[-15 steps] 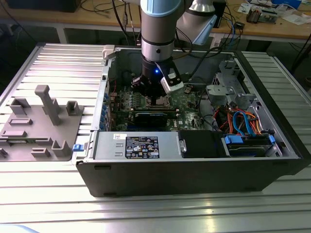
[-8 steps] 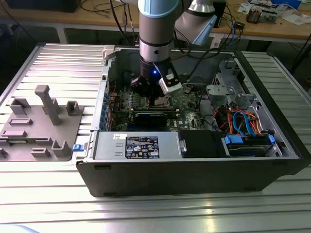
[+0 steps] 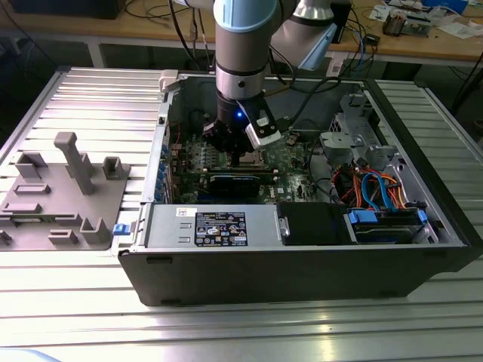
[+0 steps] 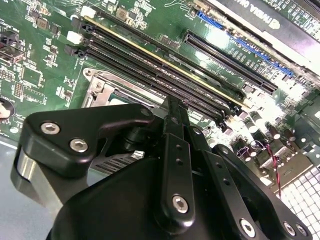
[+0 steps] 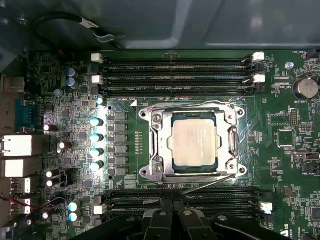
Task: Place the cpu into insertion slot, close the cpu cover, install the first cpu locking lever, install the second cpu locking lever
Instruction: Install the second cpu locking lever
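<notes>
Tool (image 5: 172, 215) hovers beside cpu (image 5: 194, 138), seated under cpu cover (image 5: 155, 145).

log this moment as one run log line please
gripper: above motherboard, fingers together | cpu: seated in insertion slot | cpu cover: down

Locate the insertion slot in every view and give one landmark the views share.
Exterior view: the insertion slot sits on the green board, directly under the gripper.
First wrist view: mid-picture, with the cpu seated inside the cpu cover.
Second wrist view: its frame corner beside the gripper linkage.
Shared landmark: the black memory slots.
</notes>
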`<control>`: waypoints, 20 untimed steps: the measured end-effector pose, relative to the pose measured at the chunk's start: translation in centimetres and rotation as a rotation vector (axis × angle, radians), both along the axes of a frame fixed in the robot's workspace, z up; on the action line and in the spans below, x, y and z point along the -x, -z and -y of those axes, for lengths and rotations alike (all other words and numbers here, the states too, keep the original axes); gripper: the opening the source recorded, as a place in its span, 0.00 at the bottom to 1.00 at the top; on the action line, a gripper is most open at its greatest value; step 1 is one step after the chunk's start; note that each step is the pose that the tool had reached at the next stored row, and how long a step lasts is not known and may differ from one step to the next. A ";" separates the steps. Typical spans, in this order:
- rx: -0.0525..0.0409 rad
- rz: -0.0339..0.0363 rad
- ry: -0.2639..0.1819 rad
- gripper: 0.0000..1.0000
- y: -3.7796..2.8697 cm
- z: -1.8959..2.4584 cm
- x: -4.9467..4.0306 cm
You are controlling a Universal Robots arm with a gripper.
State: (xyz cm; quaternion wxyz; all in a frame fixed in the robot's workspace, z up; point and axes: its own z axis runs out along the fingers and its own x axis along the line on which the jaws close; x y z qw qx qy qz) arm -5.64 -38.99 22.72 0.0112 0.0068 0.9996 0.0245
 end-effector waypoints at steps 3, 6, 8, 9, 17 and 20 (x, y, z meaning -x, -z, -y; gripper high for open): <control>-0.0032 -0.0001 0.000 0.11 0.02 0.02 0.08; -0.0034 -0.0001 0.000 0.11 0.02 0.02 0.14; -0.0034 0.0000 0.000 0.11 0.02 0.02 0.15; -0.0035 -0.0001 0.000 0.11 0.02 0.02 0.14; -0.0041 -0.0001 -0.004 0.11 0.03 0.28 0.14; -0.0104 -0.0001 -0.014 0.11 0.07 0.54 0.16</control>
